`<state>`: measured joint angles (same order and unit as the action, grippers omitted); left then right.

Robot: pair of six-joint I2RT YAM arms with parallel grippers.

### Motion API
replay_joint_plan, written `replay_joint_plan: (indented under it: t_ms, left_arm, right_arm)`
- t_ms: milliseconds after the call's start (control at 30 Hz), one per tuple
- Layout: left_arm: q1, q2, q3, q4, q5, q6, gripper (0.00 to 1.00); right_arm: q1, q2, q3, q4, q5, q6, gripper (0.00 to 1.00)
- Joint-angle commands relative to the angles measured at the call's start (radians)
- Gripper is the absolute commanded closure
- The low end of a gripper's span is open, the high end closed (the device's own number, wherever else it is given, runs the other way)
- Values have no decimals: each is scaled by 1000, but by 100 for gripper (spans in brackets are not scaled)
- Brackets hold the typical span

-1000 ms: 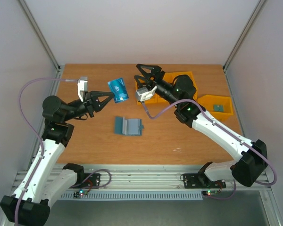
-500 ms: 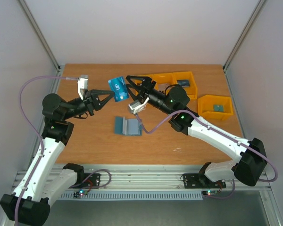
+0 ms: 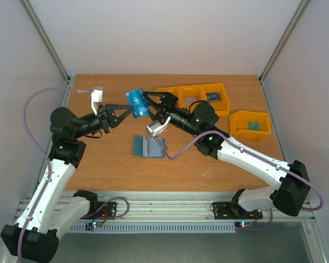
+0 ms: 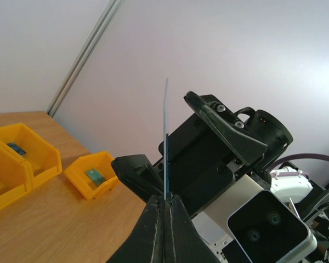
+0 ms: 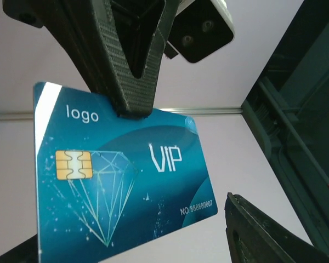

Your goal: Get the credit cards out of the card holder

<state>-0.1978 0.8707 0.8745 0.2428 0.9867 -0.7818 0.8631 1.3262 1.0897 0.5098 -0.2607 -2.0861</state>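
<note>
**Right gripper (image 3: 148, 105) moved in on blue VIP card (image 3: 137, 103): handoff step**

Top: its wide jaws straddle the card, which the left gripper (image 3: 129, 109) pinches in midair. Card holder (image 3: 148, 147) lies open on the table (image 3: 98, 164).
Left wrist: fingers (image 4: 153, 224) clamp the card's edge.
Right wrist: own finger (image 5: 257, 235) is clear of the card.
Next: close right, then release left.

Hard to see
The blue card (image 5: 120, 175) loses its bottom corner at the right wrist view's edge. Right of the card, small things (image 3: 253, 126) in the yellow bins (image 3: 240, 118) are too tiny to tell.
</note>
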Motion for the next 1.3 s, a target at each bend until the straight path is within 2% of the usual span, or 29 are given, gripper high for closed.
replay_joint_plan:
  t_ms: [0,500,567,700,833,867,933,967,1033,1100,1167,1200,1267]
  left_arm:
    - [8,13,44,9,6,-30,100]
    - [10,54,81,-56,131,-37,100]
    - [11,54,81,-60,131,-34,100]
    - [11,47,78,-61,136,-31,100]
    - [11,40,70,-66,122,-30,100]
    - [11,36,67,-68,112,-26,93]
    - [13,25,56,-78,68,-8,56]
    - [14,16,47,-79,31,9,42]
    - [24,-5,29,-79,-48,31,24]
    - [37,-35,14,-80,-130,87,21]
    - [40,-79,7,-85,-193,204,20]
    - [40,-99,10,-92,-209,301,20]
    - [40,-127,24,-120,-167,437,20]
  right_arm:
    - [13,-22,35,33,-18,-749,40]
    - [29,-11,54,-22,-26,-808,66]
    - [35,-7,57,-24,-22,-811,72]
    - [40,-4,61,-31,-13,-807,97]
    - [40,-5,60,-38,-3,-780,99]
    - [40,-7,59,-44,3,-772,99]
    - [40,-9,56,-59,21,-744,99]
    - [42,-11,55,-69,34,-718,99]
    - [42,-20,62,-109,82,-635,99]
    - [43,-38,87,-195,138,-487,99]
    - [43,-73,151,-393,173,-254,99]
    - [42,-90,223,-556,172,-105,99]
    - [2,-79,413,-936,68,214,99]
